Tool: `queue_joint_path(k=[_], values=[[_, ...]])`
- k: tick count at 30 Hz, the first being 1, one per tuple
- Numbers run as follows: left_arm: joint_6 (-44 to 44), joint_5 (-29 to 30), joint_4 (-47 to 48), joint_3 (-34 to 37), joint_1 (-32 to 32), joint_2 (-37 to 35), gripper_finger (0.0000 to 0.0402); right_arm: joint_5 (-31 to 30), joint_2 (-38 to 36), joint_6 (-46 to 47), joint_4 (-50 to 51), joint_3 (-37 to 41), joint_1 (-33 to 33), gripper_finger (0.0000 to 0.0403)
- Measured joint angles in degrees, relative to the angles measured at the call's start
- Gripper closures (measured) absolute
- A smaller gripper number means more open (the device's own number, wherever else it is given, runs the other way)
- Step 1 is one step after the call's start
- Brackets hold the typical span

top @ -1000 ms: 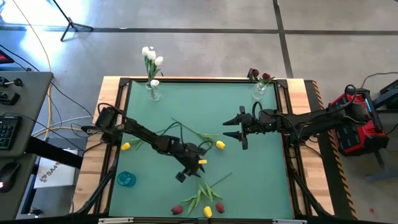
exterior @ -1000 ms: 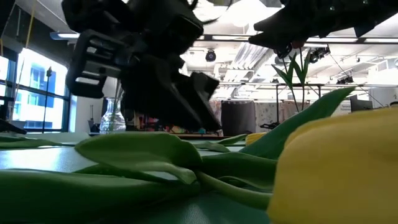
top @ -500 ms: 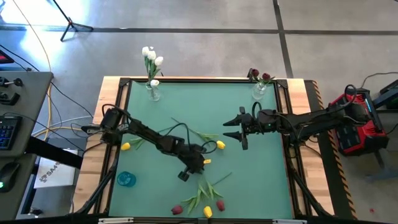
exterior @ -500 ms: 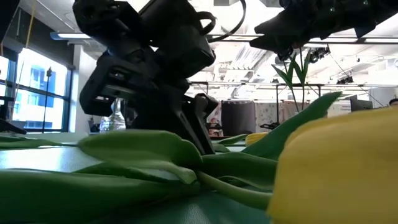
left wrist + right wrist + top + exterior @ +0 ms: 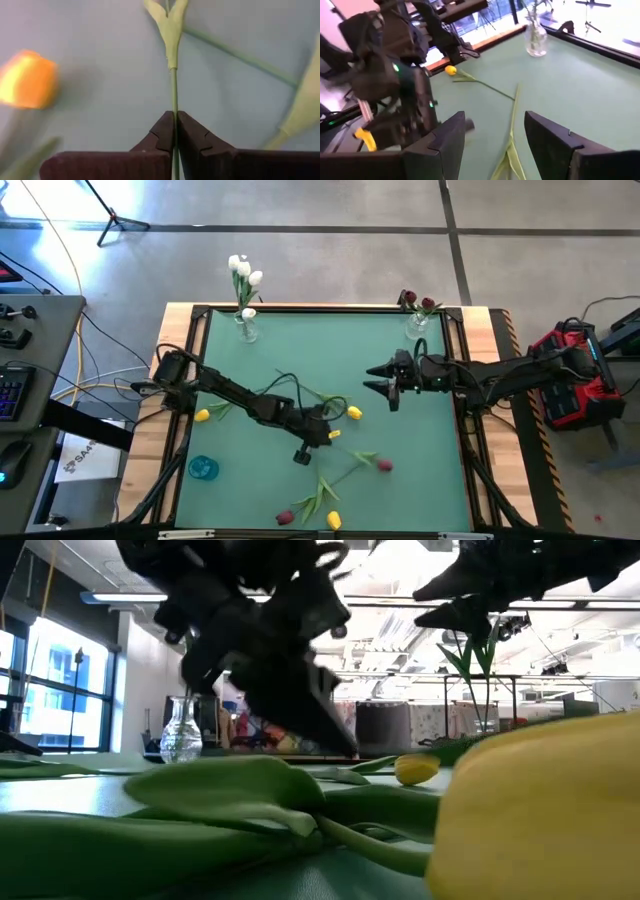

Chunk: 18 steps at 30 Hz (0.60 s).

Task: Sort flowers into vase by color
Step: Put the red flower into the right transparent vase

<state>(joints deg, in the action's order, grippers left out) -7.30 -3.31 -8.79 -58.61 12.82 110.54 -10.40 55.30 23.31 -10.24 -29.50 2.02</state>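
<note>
The left tool [image 5: 175,131] is pressed together on the thin green stem [image 5: 173,90] of an artificial tulip, which runs straight up between its dark fingers [image 5: 161,136] in the left wrist view. The pinch sits low on the stem, below the pale narrow leaves [image 5: 170,20], likely so the head stays free and the long stem can be dropped into a vase end first.

In the high view this tool [image 5: 305,442] works near the middle of the green counter [image 5: 300,350]. A dark red tulip [image 5: 383,465] lies just beside it, toward the near edge; whether this is the flower being held cannot be told for sure. Loose yellow tulips [image 5: 353,412] lie close to the left tool, and more yellow and red ones [image 5: 333,521] are by the near edge, not yet sorted.

Well apart from the left tool, at the far edge, the clear glass vase with white tulips [image 5: 245,320] and the clear glass vase with dark red tulips [image 5: 417,320] each hold one colour already. A small blue glass dish [image 5: 203,468] sits beside the left arm's base.

The right tool [image 5: 385,380] hangs over the counter near the red vase, its fingers [image 5: 450,140] spread and holding nothing, apparently waiting.
</note>
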Motion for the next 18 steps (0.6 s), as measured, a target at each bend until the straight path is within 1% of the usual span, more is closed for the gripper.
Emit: queue_joint_path(k=[4,5,8,11,12,15,18], values=[[2.2,4.0,-0.3,0.0,-1.0,-2.8,0.0401,-2.0,-3.7,2.7,6.8,0.0,0.1,0.0210],[2.7,5.2,-0.4,0.0,-1.2,-3.5,0.0401,-3.3,-4.9,3.8,8.9,0.0,0.7,0.0210],[4.6,11.2,-2.2,1.7,-2.0,-6.0,0.0401,-12.3,-8.0,5.4,14.8,0.0,5.0,0.0210],[7.2,16.2,-7.8,6.5,-3.3,-9.6,0.0401,-23.2,-9.7,8.2,19.2,0.0,10.6,0.0210],[8.2,17.2,-10.8,8.7,-3.7,-11.0,0.0401,-25.6,-9.9,9.2,20.3,0.0,12.3,0.0210],[10.4,18.9,-25.6,16.4,-5.3,-14.5,0.0401,-29.7,-8.8,12.5,21.1,0.0,16.5,0.0210],[11.5,17.8,-43.5,23.5,-6.8,-14.8,0.0401,-33.0,-6.1,17.5,20.5,1.4,19.6,0.0210]])
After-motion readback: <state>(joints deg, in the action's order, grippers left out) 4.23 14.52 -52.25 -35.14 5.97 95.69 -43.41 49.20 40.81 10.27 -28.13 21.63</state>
